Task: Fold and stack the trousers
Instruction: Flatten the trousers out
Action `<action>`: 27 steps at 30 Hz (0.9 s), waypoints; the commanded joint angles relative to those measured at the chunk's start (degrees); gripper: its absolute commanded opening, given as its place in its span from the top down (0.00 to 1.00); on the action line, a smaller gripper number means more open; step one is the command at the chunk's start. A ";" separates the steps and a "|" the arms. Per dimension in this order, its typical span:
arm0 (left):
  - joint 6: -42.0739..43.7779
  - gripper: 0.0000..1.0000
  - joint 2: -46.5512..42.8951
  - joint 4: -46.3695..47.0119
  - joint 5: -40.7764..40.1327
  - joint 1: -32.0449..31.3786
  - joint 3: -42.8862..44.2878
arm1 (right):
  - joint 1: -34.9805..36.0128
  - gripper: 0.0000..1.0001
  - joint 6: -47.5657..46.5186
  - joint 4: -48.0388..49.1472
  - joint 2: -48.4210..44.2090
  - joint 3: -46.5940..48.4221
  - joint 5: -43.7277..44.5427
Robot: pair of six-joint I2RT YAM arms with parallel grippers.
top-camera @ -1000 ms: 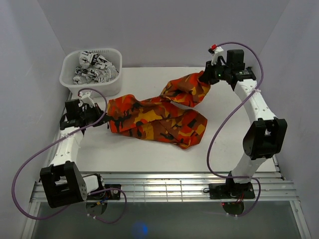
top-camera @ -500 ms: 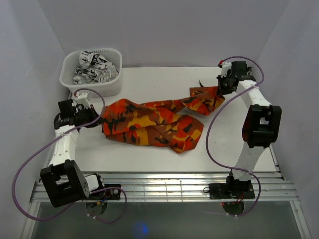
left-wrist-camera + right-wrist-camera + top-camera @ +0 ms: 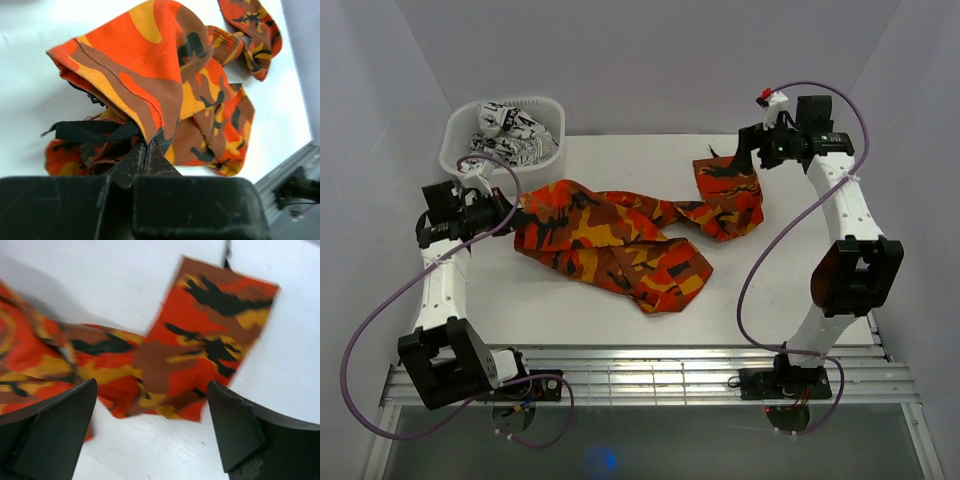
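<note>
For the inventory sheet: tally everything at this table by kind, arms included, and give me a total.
Camouflage trousers: 1
White basket: 1
Black-and-white cloth heap in the basket: 1 (separate pieces cannot be told apart)
Robot arms: 2, the left arm and the right arm
Total: 5

Left gripper point(image 3: 147, 150): we find its fingers pinched tight together.
Right gripper point(image 3: 152, 387): we find its fingers spread wide, pointing downward.

Orange camo trousers point(image 3: 610, 235) lie rumpled across table, left end raised.
</note>
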 commanded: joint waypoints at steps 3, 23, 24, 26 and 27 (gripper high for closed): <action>-12.78 1.00 0.54 5.26 6.68 -0.68 -6.66 | 12.93 0.07 3.55 8.37 -6.52 -3.40 -12.21; -55.78 1.00 6.61 29.27 13.55 -6.92 -16.00 | 52.93 0.10 -2.77 34.13 -4.06 -17.12 3.96; -56.22 1.00 6.52 29.27 13.64 -6.92 -16.09 | 53.64 0.10 -3.12 34.57 -3.01 -16.86 5.79; -56.58 1.00 6.26 29.36 13.46 -6.84 -16.35 | 55.83 0.10 -4.26 35.36 -1.52 -15.90 7.82; -56.66 1.00 5.99 29.28 13.38 -6.92 -16.61 | 56.45 0.10 -4.62 35.71 -0.72 -15.37 10.79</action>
